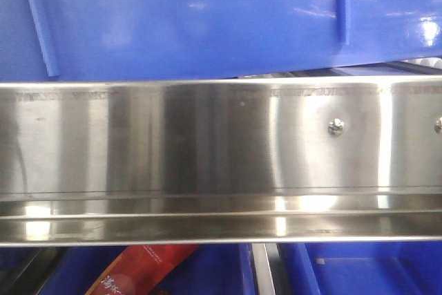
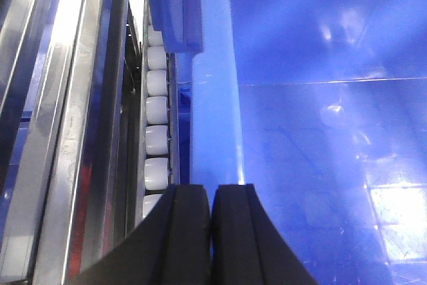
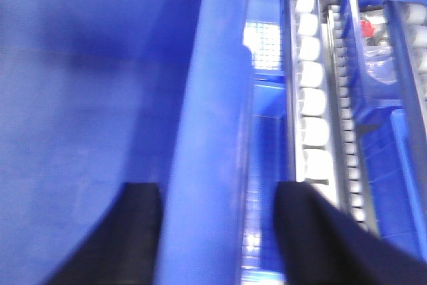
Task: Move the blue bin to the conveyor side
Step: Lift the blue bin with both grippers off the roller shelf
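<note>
The blue bin fills the top of the front view, its ribbed wall just above a steel rail. In the left wrist view its inside and thick rim run up from my left gripper. That gripper's black jaws are shut with only a hairline gap, directly over the rim. In the blurred right wrist view my right gripper is open and straddles the bin's rim, with one finger inside the bin and one outside. The dark conveyor belt is out of view.
A shiny stainless-steel rail crosses the front view. White rollers line the rack beside the bin, and also show in the right wrist view. Below the rail, another blue bin and a red packet show.
</note>
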Controlling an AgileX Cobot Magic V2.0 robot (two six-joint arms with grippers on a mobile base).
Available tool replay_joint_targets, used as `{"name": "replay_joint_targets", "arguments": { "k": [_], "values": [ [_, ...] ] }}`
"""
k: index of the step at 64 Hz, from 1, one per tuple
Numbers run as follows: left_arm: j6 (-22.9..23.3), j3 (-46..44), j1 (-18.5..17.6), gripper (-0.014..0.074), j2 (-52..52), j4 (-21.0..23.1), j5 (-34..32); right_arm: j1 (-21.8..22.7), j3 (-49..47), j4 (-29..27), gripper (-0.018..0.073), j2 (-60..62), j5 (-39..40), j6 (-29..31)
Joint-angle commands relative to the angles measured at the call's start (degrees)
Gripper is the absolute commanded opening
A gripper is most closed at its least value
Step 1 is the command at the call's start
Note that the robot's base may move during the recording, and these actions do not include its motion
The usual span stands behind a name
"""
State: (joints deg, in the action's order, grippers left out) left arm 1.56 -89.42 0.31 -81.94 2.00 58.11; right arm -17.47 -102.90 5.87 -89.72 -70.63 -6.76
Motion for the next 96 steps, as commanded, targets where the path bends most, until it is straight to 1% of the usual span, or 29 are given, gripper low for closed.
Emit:
{"name": "replay_joint_targets", "arguments": {
  "k": [1,4,13,14,22,25,28,35,40,44,54,66,78,96],
  "values": [
    [-0.03,-0.43,0.07,0.0002,0.01,0.42,-0.07,0.20,0.13,1.25,0.0133,0.07,0.67,0.37],
    [-0.03,-0.43,0.07,0.0002,0.01,0.42,-0.07,0.20,0.13,1.25,0.0089,0.07,0.67,0.37],
    [-0.03,-0.43,0.07,0.0002,0.01,0.42,-0.07,0.20,0.13,1.25,-0.0090,0.07,0.67,0.37],
    [-0.03,-0.43,0.07,0.0002,0.01,0.42,-0.07,0.20,0.13,1.25,-0.0098,0.07,0.67,0.37],
    [-0.03,-0.43,0.07,0.0006,0.01,0.42,-1.65,0.20,0.13,1.25,-0.0079,0.07,0.67,0.37],
    [-0.03,-0.43,0.07,0.0026,0.01,0.42,-2.56,0.20,0.13,1.25,-0.0079,0.07,0.67,0.37],
    [-0.03,-0.43,0.07,0.0062,0.01,0.42,-3.52,0.20,0.13,1.25,-0.0079,0.07,0.67,0.37],
    [-0.03,-0.43,0.07,0.0239,0.01,0.42,-7.30,0.20,0.13,1.25,-0.0079,0.07,0.67,0.37],
    [-0.03,-0.43,0.07,0.0355,0.01,0.42,-7.98,0.20,0.13,0.86,-0.0079,0.07,0.67,0.37],
    [0.09,-0.47,0.07,0.0395,-0.51,0.42,-6.64,0.20,0.13,0.86,-0.0079,0.07,0.67,0.37],
    [0.21,-0.47,0.07,0.0389,-3.04,1.50,-5.26,0.20,0.13,0.86,-0.0079,0.07,0.67,0.37],
    [0.22,-0.56,0.07,0.0389,-6.31,5.26,-4.00,0.20,0.13,0.86,-0.0079,0.07,0.67,0.37],
    [0.22,-0.56,0.07,0.0347,-7.84,5.26,-3.84,0.20,0.13,0.86,-0.0079,0.07,0.67,0.37],
    [0.22,-0.56,0.07,0.0347,-7.84,5.26,-4.03,0.20,0.13,0.71,-0.0079,0.07,0.67,0.37]
  ]
}}
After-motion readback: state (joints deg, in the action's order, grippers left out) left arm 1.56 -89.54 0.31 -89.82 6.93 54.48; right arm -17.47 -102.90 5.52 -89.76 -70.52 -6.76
